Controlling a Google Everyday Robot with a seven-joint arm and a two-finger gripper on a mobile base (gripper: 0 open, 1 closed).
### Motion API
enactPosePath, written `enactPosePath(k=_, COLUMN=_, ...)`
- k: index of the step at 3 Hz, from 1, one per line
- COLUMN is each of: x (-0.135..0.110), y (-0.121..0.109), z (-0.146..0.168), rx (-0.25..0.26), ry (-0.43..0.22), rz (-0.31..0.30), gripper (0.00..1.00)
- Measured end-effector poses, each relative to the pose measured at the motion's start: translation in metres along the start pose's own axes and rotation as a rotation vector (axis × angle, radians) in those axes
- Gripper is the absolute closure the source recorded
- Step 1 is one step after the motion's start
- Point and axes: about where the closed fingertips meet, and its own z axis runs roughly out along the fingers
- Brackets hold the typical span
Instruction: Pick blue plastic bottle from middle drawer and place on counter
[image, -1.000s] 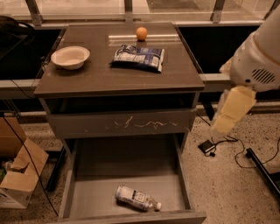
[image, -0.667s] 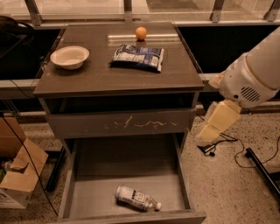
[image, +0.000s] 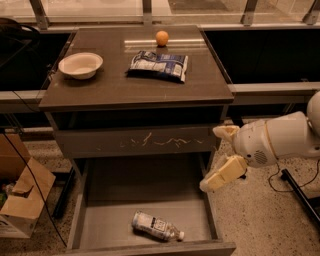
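The blue plastic bottle (image: 156, 226) lies on its side near the front of the open middle drawer (image: 145, 187), white cap pointing right. The counter (image: 120, 87) is the dark top of the cabinet above. My gripper (image: 212, 159) hangs at the right of the cabinet, by the drawer's right wall, above and to the right of the bottle. Its cream fingers (image: 222, 175) stand apart and hold nothing.
On the counter are a white bowl (image: 80, 64), a blue-and-white snack bag (image: 158, 65) and an orange (image: 162, 38). A shut drawer with a scratched front (image: 135, 141) sits above the open one. A cardboard box (image: 22, 200) stands at the left, and cables (image: 280, 180) lie on the floor at the right.
My arm has come down and to the left, from beside the counter's right edge to the open drawer's right wall. The bottle has not moved.
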Motion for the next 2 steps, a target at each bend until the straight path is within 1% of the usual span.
enactPosePath(k=1, x=0.003, y=-0.001, z=0.007, rx=-0.023, ry=-0.026, rz=0.006, gripper=0.0)
enactPosePath(k=2, x=0.02, y=0.005, z=0.049, rx=-0.078, ry=0.034, rz=0.026, gripper=0.0)
